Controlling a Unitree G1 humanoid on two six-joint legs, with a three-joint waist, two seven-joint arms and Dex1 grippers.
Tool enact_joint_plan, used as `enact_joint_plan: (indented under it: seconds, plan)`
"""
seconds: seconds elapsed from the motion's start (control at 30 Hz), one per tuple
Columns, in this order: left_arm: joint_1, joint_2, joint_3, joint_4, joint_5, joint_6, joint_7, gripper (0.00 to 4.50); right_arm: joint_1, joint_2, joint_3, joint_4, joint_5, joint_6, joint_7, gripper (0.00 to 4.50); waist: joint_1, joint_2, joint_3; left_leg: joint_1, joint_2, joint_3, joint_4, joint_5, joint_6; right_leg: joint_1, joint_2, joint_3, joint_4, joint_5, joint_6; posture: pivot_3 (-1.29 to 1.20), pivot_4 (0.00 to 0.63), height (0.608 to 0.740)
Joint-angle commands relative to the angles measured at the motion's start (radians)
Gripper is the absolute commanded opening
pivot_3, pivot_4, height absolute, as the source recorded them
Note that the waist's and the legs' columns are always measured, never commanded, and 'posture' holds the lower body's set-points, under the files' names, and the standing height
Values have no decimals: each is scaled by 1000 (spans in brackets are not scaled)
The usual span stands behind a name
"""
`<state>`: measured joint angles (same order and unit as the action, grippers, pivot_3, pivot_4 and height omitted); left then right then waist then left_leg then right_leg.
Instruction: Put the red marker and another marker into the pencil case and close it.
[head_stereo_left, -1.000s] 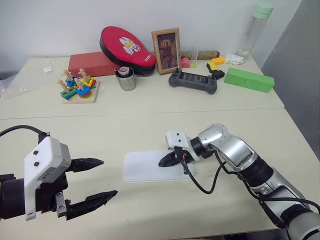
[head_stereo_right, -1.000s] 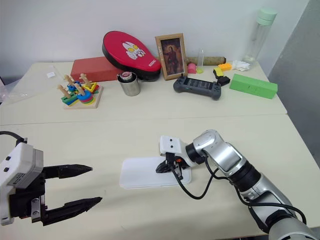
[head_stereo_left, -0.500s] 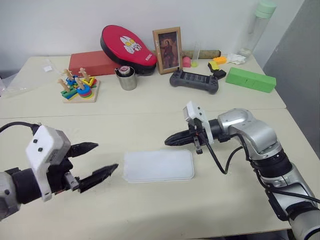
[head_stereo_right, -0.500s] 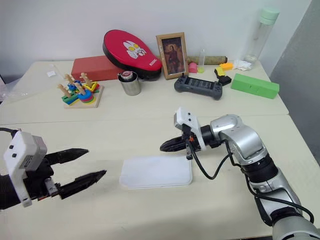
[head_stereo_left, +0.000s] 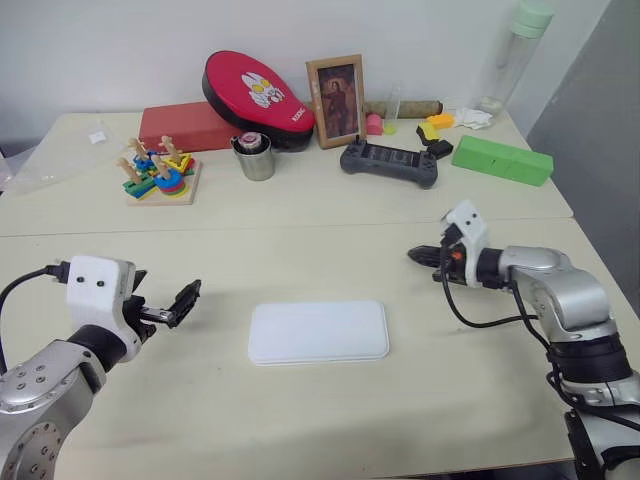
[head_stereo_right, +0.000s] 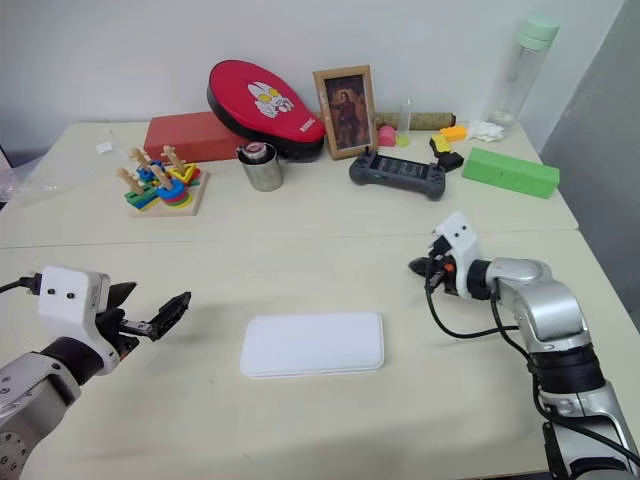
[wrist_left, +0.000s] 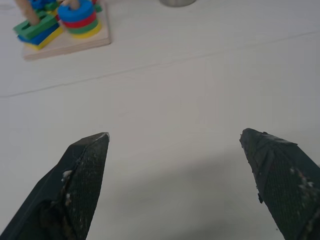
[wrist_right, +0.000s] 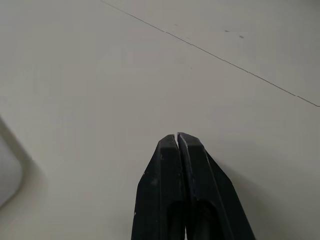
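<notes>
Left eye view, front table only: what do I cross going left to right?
Left hand → closed pencil case → right hand.

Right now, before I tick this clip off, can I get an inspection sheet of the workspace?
Surface: two pale tables butted along a seam.
Job's things: white pencil case lies shut and flat on the near table; markers: nothing seen.
Clutter: far table holds a ring-stacking toy, red box, red pad, metal cup, framed picture, game controller, green box, clear bottle.
Grippers: left gripper open and empty, left of the case; right gripper shut and empty, right of the case, above the tabletop.
Cables: black cable loops under the right wrist.
Surroundings: white wall behind.
</notes>
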<state>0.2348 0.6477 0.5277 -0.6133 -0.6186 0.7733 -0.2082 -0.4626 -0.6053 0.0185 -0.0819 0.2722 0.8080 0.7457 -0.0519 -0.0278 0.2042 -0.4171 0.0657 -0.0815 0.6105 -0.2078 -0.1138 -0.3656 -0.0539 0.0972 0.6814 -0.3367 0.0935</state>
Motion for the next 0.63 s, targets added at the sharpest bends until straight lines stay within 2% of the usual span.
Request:
enact_joint_plan:
  seconds: [0.03,0.23,0.63]
  plan:
    - [7,-40,-11,79,103,-112,3,4473,57,-16,-45,-10,-15,-20,-47,43,1,0,0,0,0,0,0,0,0,0,0,0,0,0,0,0,150,740]
    - [29,-78,-8,153,189,-212,-19,4473,92,-29,-79,16,-19,-40,-77,43,-1,0,0,1,0,0,1,0,0,2,0,0,0,0,1,0,150,740]
    - [31,-90,-21,126,201,-223,-75,4473,70,-54,-92,51,3,-72,-53,43,2,-1,0,1,0,0,2,1,1,4,0,-1,0,1,2,0,150,740]
